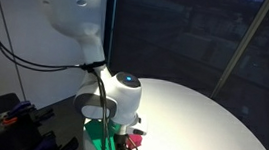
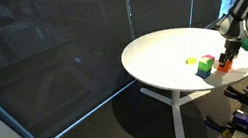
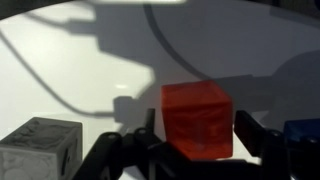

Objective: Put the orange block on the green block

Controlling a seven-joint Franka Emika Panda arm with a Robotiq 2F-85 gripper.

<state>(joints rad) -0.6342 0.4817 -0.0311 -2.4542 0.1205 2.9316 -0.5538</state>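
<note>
**Straddling the orange block [image 3: 197, 118]: pincer [image 3: 198, 140] low around it, grip unclear**

Wrist view, left to right. A grey-looking cube [image 3: 40, 150] sits on the white table [image 3: 90, 60] at 8 o'clock from the orange block, clear of the left finger. Next come the dark fingers [image 3: 147, 135], one on either side of the orange block, which stands upright in the middle of the pincer's span. Each finger lies close to a side face, but shadow fills both seams. I cannot tell whether the pads press the block or stand just off it. The jaws are still mostly open and closing. At 3 o'clock from the block, past the right finger, a blue thing [image 3: 303, 135] is cut by the frame edge.

In an exterior view, left to right again, a yellow-green cube [image 2: 192, 62] lies at 10 o'clock from the green block [image 2: 206, 65]. The green block stands just beside the orange block [image 2: 225, 65], at its 9 o'clock, and the two are not touching. The pincer reaches the orange block from 12 o'clock. In an exterior view a pink cube [image 1: 138, 136] shows at 3 o'clock from the wrist, too blurred to place further.
</note>
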